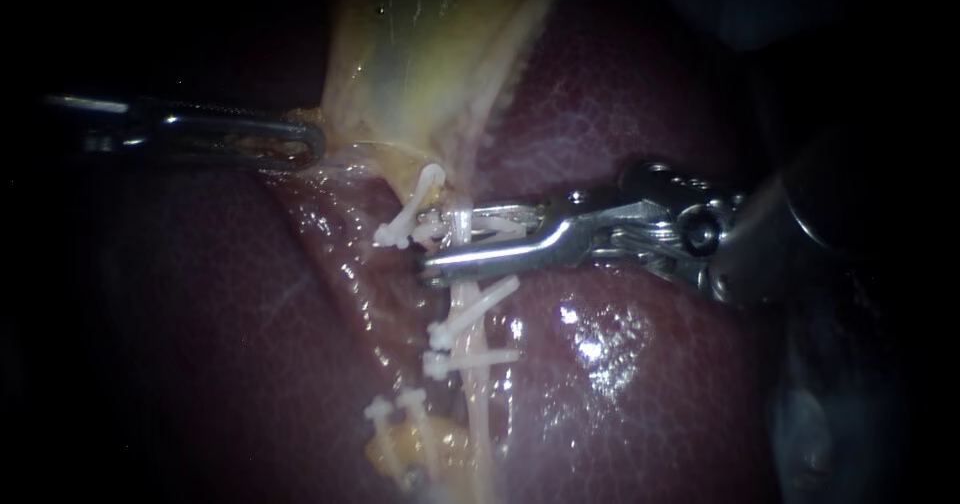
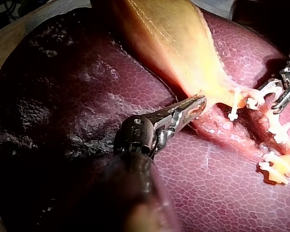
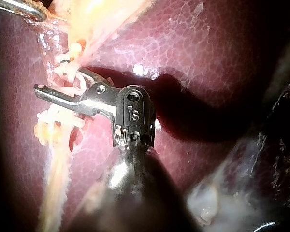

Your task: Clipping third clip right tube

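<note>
The tube [image 1: 463, 226] runs near to far, right between the wide jaws of the right instrument [image 1: 435, 239]; the left instrument [image 1: 312, 144] pinches the gallbladder [image 1: 430, 64] in its jaws

Shiny metal right instrument [image 1: 445, 239], white plastic clips [image 1: 470, 359], wet glossy liver [image 1: 620, 364].

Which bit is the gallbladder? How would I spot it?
Find the big dark red liver filling the view. At its top middle lies the gallbladder, narrowing downward toward the white clips. It's the only pale yellow sac; everything around is red.
</note>
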Available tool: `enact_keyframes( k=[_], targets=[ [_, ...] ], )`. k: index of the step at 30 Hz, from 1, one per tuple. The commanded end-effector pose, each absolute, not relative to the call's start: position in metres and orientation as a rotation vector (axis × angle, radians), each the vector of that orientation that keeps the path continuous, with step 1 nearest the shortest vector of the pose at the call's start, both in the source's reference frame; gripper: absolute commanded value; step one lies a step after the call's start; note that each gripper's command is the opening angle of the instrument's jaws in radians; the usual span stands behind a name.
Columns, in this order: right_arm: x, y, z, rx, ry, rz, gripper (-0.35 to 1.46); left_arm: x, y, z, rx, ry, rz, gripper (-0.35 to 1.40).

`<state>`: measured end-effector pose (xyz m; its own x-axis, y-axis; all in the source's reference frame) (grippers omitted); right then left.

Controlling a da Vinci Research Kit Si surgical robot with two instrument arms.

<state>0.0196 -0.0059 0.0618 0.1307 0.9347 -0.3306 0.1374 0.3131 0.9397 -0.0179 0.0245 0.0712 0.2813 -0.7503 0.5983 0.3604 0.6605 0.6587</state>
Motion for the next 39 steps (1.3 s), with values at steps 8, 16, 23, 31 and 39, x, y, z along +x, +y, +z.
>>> enact_keyframes(
  k=[8, 16, 23, 31, 39],
  targets=[
    [0.0201, -0.0065, 0.0635, 1.206, 1.299, 0.859, 0.47, -0.0180, 0.0245, 0.0712, 0.439, -1.040, -0.777, -0.35],
    [0.0221, -0.0080, 0.0650, 1.241, 1.268, 0.919, 0.47, -0.0180, 0.0244, 0.0713, 0.441, -1.039, -0.783, -0.35],
    [0.0220, -0.0076, 0.0646, 1.231, 1.269, 0.940, 0.47, -0.0181, 0.0244, 0.0713, 0.441, -1.039, -0.783, -0.35],
    [0.0210, -0.0063, 0.0640, 1.183, 1.297, 0.941, 0.40, -0.0181, 0.0244, 0.0714, 0.443, -1.040, -0.781, -0.35],
    [0.0199, -0.0059, 0.0641, 1.065, 1.383, 0.875, 0.14, -0.0181, 0.0244, 0.0714, 0.443, -1.040, -0.781, -0.35]
  ],
)
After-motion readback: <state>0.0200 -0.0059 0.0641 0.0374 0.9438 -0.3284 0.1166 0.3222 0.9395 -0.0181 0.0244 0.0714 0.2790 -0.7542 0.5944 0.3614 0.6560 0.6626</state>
